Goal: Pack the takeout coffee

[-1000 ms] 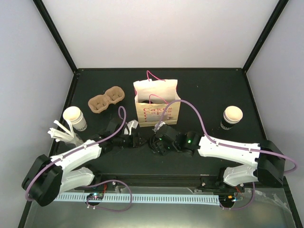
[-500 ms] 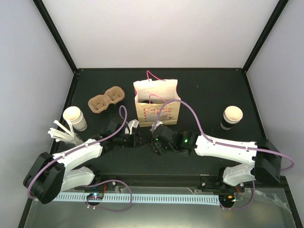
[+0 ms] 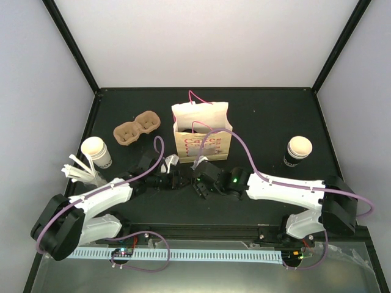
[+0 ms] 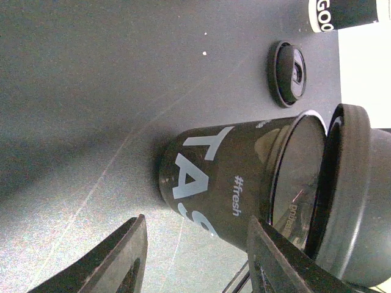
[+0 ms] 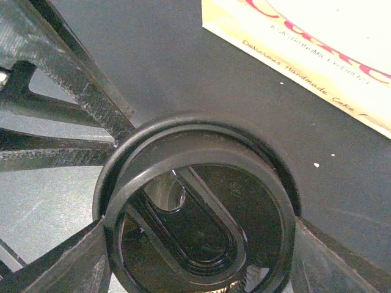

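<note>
Your right claw (image 5: 198, 259) pinches a black lid (image 5: 201, 131) by its rim, with a cream printed bag (image 5: 305, 49) beyond on the bench (image 5: 153, 55).

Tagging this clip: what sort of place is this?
Probably a robot test cell: black tabletop walled by plain white panels, staged with a cream paper carrier bag and brown pulp two-cup tray.
</note>
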Motion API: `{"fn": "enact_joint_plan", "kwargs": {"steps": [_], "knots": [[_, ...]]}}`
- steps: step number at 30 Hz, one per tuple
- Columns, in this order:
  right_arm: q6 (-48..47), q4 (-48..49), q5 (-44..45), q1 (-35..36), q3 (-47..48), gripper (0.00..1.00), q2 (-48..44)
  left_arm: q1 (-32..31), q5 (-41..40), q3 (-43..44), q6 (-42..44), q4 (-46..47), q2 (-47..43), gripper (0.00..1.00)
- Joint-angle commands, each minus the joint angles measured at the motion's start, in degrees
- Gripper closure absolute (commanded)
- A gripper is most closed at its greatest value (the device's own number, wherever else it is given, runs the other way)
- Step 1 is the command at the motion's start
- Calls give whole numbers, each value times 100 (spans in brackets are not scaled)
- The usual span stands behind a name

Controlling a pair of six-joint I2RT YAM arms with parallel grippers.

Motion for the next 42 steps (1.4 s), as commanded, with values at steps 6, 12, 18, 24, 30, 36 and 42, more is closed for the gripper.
{"fn": "enact_joint_plan", "kwargs": {"steps": [6, 12, 18, 24, 30, 36, 42], "knots": [[41, -337, 365, 32, 264, 28, -411, 14, -30, 5, 123, -48, 2, 53], [106, -433, 418, 35, 185, 28, -498, 11, -46, 21, 119, -21, 40, 53], [176, -405, 426, 35, 86, 28, -399, 11, -40, 32, 122, 18, 107, 53], [195, -374, 384, 35, 27, 28, -395, 11, -12, 15, 141, 128, 274, 53], [205, -319, 299, 35, -4, 27, -320, 10, -5, 31, 148, 198, 316, 53], [187, -270, 240, 30, -11, 27, -250, 10, 20, 58, 163, 232, 408, 53], [210, -246, 187, 35, -64, 27, -235, 17, 41, 58, 191, 276, 509, 53]]}}
